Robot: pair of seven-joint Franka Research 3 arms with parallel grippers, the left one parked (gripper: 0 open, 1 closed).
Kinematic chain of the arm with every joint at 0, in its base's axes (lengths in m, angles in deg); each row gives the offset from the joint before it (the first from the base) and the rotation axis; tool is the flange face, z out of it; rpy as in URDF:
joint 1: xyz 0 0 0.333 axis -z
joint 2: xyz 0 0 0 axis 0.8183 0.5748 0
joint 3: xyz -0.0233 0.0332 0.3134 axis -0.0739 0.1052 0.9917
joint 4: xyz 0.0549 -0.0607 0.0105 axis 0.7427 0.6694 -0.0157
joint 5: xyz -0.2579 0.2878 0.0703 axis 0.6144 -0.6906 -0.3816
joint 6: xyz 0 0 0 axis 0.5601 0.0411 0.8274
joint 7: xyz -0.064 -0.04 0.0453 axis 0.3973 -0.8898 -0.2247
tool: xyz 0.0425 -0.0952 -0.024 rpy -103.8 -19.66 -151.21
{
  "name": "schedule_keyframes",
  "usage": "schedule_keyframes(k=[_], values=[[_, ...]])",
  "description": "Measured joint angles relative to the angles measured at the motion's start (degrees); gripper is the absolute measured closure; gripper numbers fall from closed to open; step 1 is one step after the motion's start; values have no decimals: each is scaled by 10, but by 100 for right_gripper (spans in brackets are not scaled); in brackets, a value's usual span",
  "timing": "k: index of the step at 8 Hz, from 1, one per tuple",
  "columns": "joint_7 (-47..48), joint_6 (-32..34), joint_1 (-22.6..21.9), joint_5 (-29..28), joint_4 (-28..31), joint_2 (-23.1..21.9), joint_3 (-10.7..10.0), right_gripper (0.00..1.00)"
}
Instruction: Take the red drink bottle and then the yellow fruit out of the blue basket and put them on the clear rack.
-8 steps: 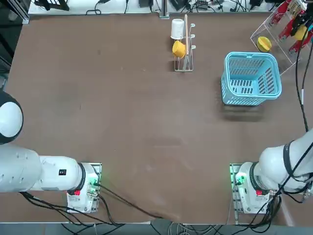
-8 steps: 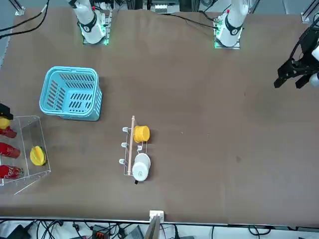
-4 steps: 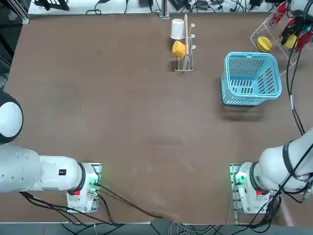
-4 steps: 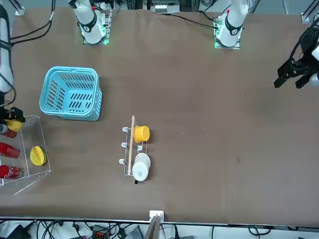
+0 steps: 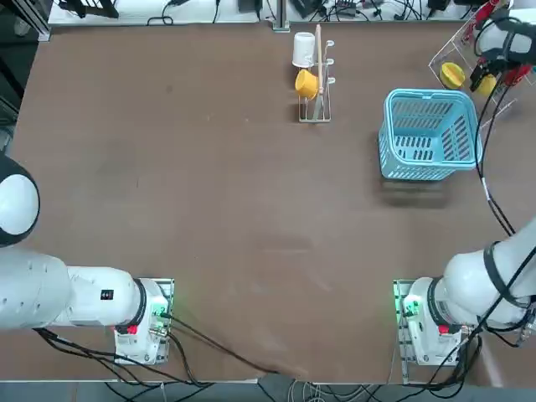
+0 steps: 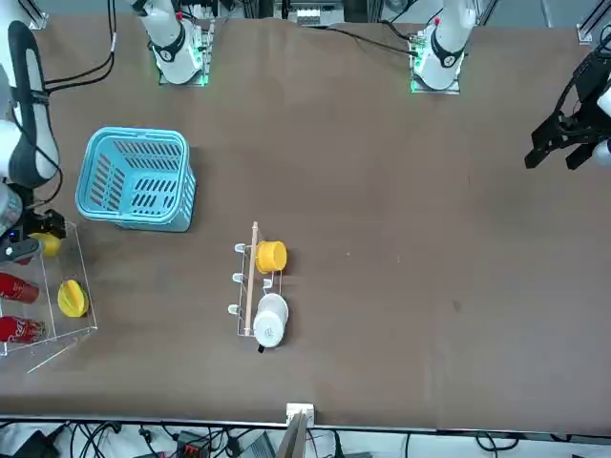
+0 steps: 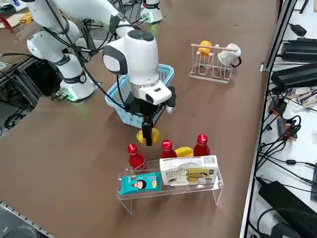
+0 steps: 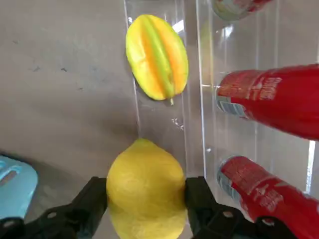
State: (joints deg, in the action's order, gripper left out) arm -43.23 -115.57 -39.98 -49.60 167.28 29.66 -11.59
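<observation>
My right gripper (image 7: 147, 133) is shut on the yellow fruit (image 8: 146, 191), a plain lemon, with one black finger (image 8: 92, 201) on each side of it. It hangs low between the blue basket (image 5: 429, 94) and the near edge of the clear rack (image 7: 168, 187). In the top view the yellow fruit (image 5: 484, 84) is just off the basket's far right corner. Three red bottles (image 7: 167, 148) stand on the rack, and I cannot tell which is the red drink bottle. The basket shows nothing inside.
A larger yellow-orange ribbed fruit (image 8: 157, 56) lies on the rack beside the bottles. A blue packet (image 7: 140, 182) and a white box (image 7: 190, 173) stand on the rack's top step. A thin-post stand (image 5: 314, 75) with a white and a yellow cup is at the table's far middle.
My right gripper, still shut on the yellow fruit, has come down by the rack. Nothing else has moved.
</observation>
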Motion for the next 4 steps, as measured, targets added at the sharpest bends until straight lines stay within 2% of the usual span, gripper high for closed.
schedule_keyframes(k=[4], values=[[0, -69, 0, 95, 36, 13, -1, 13]])
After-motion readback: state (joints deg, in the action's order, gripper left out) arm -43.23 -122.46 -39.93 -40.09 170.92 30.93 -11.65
